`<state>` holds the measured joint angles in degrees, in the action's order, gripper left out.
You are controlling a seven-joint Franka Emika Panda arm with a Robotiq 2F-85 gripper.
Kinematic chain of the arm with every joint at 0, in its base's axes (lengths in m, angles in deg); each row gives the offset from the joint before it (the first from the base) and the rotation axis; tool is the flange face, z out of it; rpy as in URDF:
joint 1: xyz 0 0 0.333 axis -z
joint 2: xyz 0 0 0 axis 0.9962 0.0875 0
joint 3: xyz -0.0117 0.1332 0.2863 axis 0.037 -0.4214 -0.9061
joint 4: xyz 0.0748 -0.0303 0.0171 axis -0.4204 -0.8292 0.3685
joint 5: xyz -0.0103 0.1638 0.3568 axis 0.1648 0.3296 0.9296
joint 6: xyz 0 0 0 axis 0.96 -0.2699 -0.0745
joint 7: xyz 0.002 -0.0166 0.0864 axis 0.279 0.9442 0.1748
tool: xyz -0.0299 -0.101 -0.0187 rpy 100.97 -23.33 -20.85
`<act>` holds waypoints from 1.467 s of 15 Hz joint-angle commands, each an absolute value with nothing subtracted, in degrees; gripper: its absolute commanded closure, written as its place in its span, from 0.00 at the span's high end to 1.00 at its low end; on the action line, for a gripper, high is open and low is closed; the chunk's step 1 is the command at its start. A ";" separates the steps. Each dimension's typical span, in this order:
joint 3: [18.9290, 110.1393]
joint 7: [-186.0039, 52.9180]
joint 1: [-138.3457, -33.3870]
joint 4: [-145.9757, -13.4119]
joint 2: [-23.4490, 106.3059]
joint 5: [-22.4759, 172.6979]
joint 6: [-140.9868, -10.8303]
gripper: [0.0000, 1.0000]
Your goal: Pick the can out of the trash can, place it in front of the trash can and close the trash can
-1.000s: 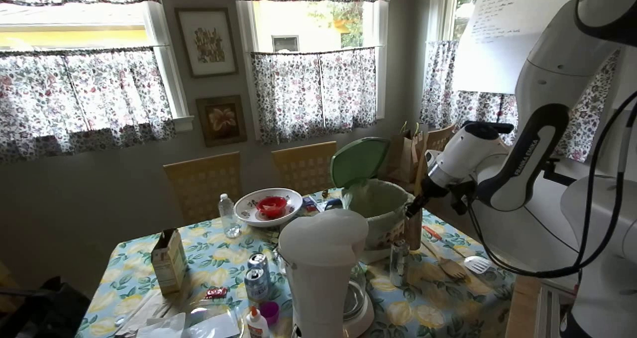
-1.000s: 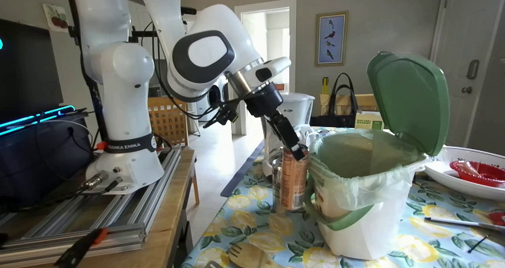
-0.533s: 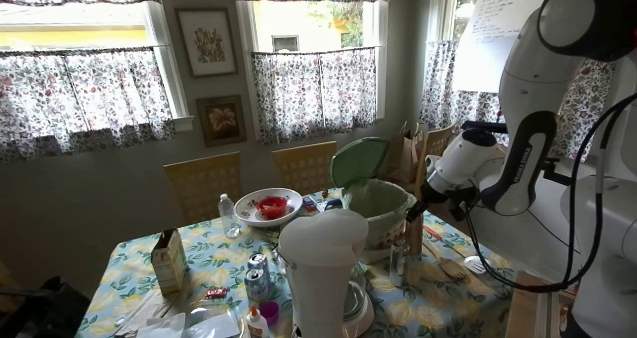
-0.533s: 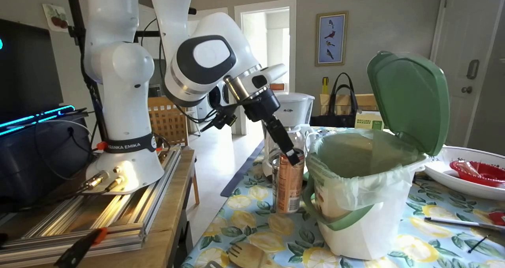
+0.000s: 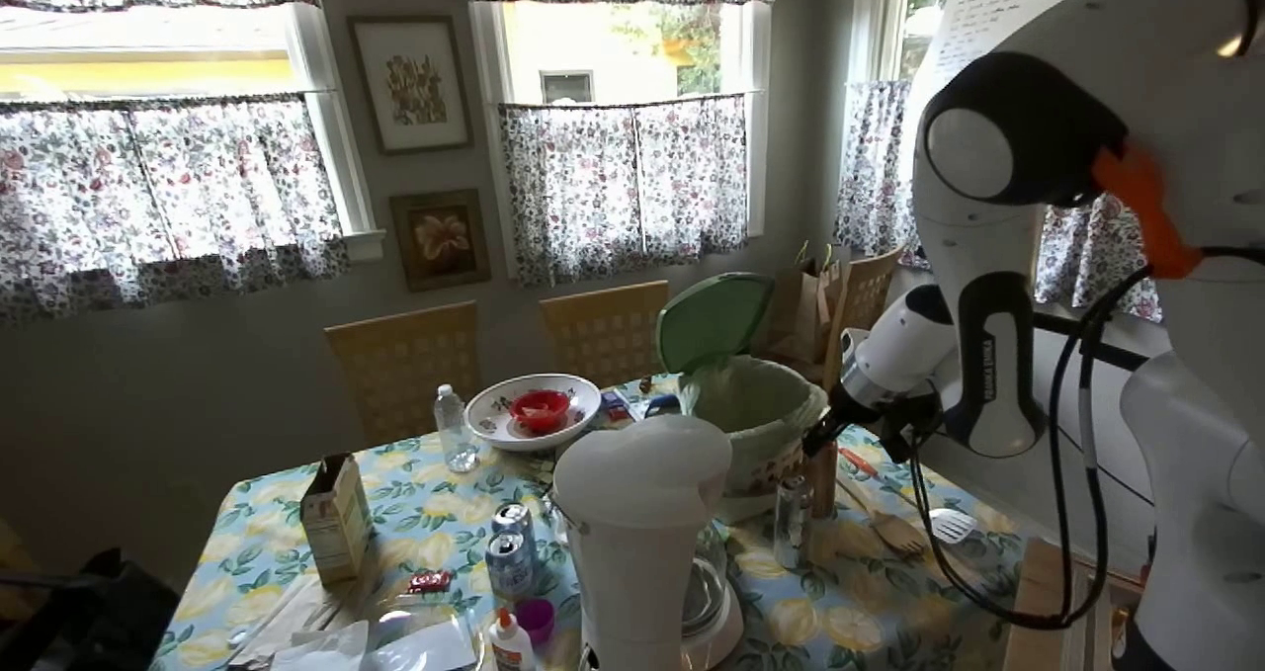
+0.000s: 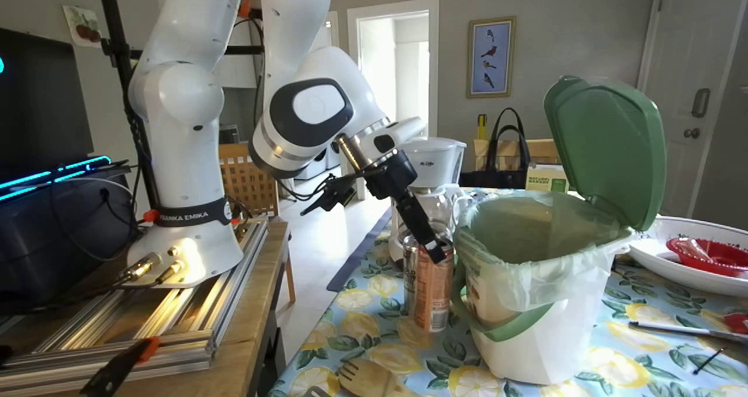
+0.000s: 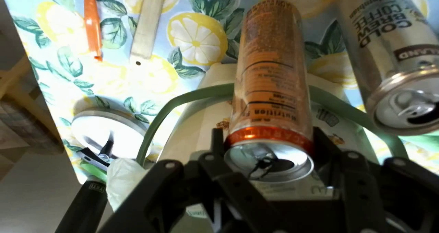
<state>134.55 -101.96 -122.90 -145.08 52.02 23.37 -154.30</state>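
An orange-brown can [image 6: 433,294] stands upright between the fingers of my gripper [image 7: 269,140], which is shut on its top end. In an exterior view my gripper [image 6: 435,252] slants down onto the can, on the robot's side of the trash can [image 6: 543,344]. The can's base is at or just above the tablecloth; I cannot tell whether it touches. The cream-white trash can, lined with a thin bag, has its green lid [image 6: 608,151] raised, and the lid stands up in both exterior views. In the wrist view the can [image 7: 271,78] overlaps the trash can's wall [image 7: 192,130].
A silver coffee can [image 7: 380,37] stands close beside the held can. The white coffee maker [image 5: 642,513] is near too. A wooden fork [image 6: 368,376] and a white slotted utensil [image 5: 951,525] lie on the table. Beyond the trash can sits a white bowl [image 6: 648,251].
My gripper has moved down with the can, whose base is now lower toward the tablecloth. The arm's upper links have swung forward. The trash can and its raised lid have not moved.
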 commanded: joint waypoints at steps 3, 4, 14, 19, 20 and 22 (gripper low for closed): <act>126.71 -103.91 -119.73 -145.11 63.55 32.72 -162.19 0.37; 125.54 -103.71 -119.33 -145.11 64.96 34.43 -163.16 0.37; 122.06 -103.67 -118.43 -145.39 70.62 42.89 -170.47 0.88; 122.83 -103.96 -119.33 -145.35 70.58 42.45 -170.15 1.00; 123.03 -103.93 -119.50 -145.33 70.47 42.31 -170.02 1.00; 123.68 -104.06 -120.10 -145.29 70.40 42.44 -169.84 1.00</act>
<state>123.06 -102.85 -118.94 -145.29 69.15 41.14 -168.78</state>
